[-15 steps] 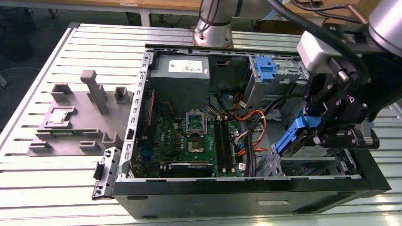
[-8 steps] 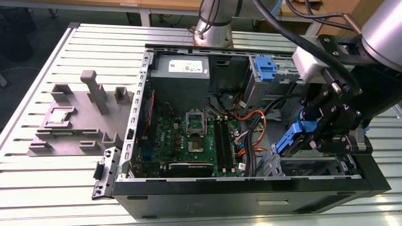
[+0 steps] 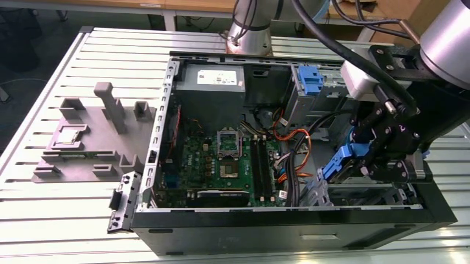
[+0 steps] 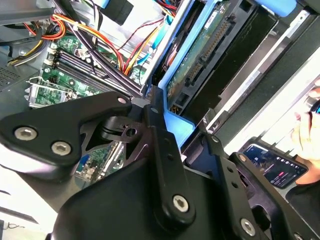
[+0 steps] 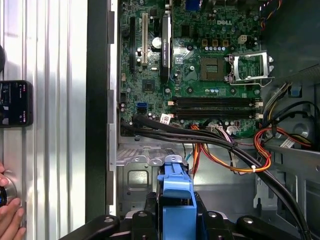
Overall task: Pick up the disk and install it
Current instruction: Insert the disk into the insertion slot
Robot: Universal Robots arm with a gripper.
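Note:
The disk (image 3: 339, 163), framed by its bright blue carrier, hangs tilted on edge inside the open computer case (image 3: 294, 220), at the exterior view's right. It is just above the metal drive bay (image 3: 360, 193). My gripper (image 3: 365, 165) is shut on it. The second wrist view shows the disk's (image 4: 200, 55) green circuit-board side and connector, with the black fingers (image 4: 160, 135) clamped on the blue frame. In the first wrist view the blue carrier (image 5: 176, 200) sticks out between the fingers, over the bay's grey metal plate (image 5: 135, 175).
The motherboard (image 3: 228, 159) covers part of the case floor, with orange and black cables (image 3: 294, 148) running beside the disk. A power supply (image 3: 213, 82) and a bare blue bracket (image 3: 311, 80) stand at the back. A grey fixture (image 3: 92, 137) lies on the slatted table. A phone (image 5: 15, 102) and a hand (image 5: 10, 220) are outside the case.

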